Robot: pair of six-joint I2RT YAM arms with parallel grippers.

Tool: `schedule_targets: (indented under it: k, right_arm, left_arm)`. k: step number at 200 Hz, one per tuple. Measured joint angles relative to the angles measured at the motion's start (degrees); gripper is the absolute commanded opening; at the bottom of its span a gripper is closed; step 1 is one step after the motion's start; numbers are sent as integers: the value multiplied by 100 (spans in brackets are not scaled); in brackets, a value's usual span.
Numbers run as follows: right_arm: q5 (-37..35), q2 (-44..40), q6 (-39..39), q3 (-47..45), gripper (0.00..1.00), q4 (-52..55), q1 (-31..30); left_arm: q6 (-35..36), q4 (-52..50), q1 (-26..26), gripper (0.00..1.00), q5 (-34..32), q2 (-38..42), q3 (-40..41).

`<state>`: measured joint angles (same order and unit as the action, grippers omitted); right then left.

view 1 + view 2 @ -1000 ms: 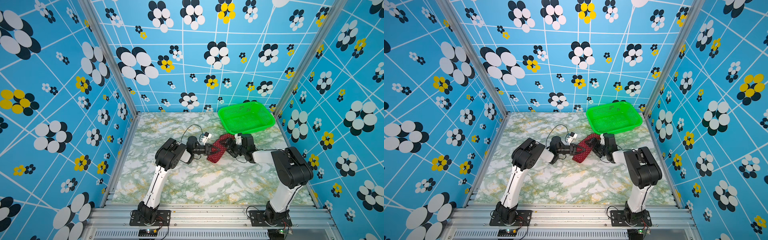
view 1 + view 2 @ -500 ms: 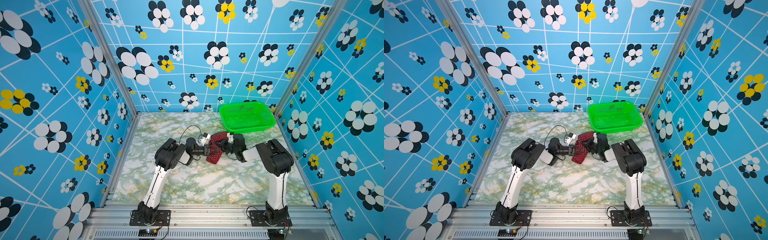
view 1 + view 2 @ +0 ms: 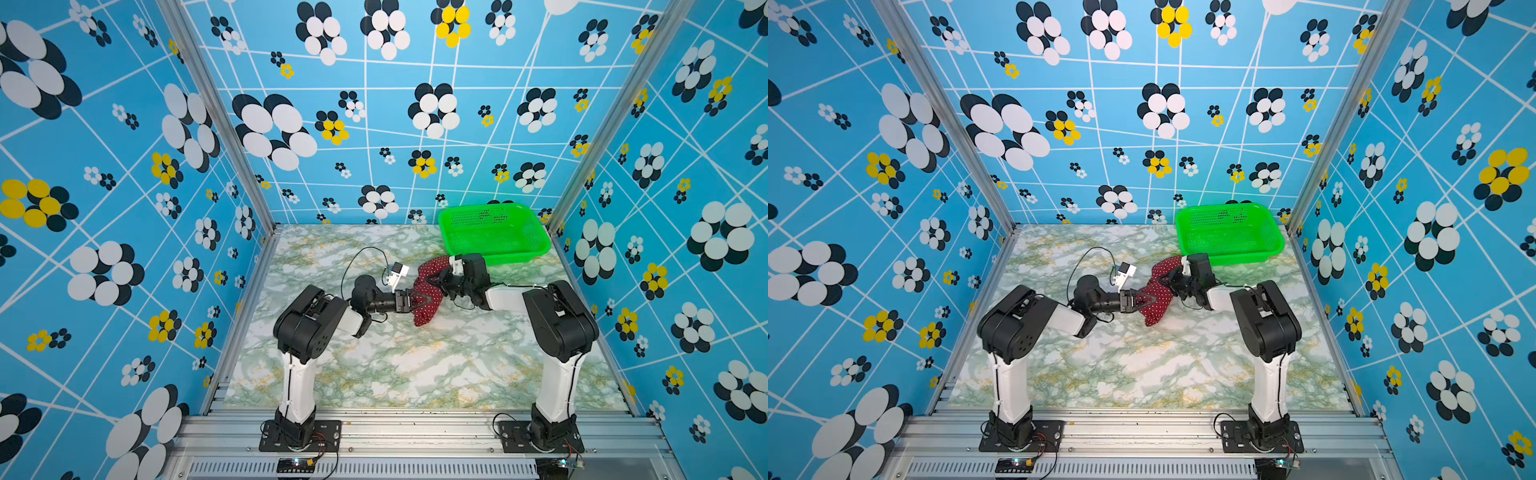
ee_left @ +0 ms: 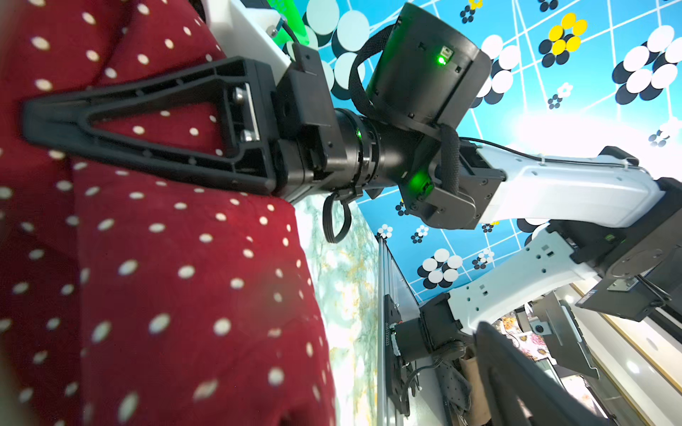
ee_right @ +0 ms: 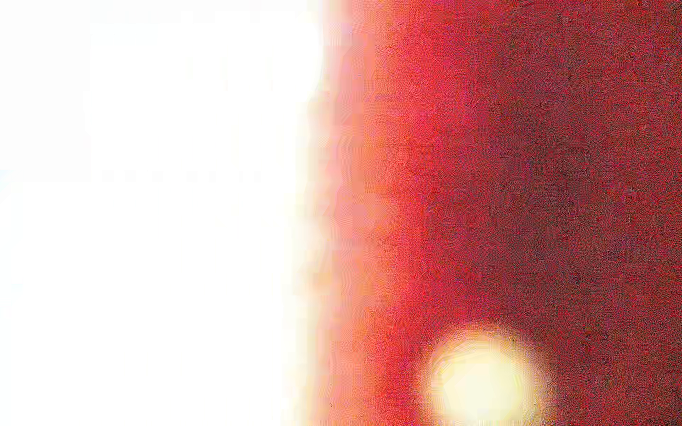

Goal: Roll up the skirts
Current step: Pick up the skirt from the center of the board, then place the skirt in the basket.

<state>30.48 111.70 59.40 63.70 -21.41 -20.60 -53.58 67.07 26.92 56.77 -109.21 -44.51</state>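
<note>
left gripper [image 3: 426,301] released, jaws spread over the skirt [image 3: 428,318]; right gripper [image 3: 442,282] buried in it, can't tell its grip. Looks light and limp, so pinch several layers just ahead of left gripper.

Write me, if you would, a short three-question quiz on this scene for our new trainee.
1. True or false: the skirt lies inside the green basket, not on the table.
2. What fills the right wrist view? A) red fabric close against the lens B) the basket C) the table
3. Fill in: the left pincer stands ___ (open or shut).

Key
1. False: it lies on the table, outside the basket.
2. A
3. open
</note>
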Motion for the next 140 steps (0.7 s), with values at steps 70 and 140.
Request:
schedule_targets:
  k: [70, 140]
  right_arm:
    - [-52, -212, -393, 2085, 0, 1237, 479]
    - [-192, 866, -144, 4317, 0, 1609, 1290]
  left_arm:
    - [3324, -4391, 330, 99, -2092, 3097, 50]
    - [4273, -5532, 400, 100, -4229, 3956, 586]
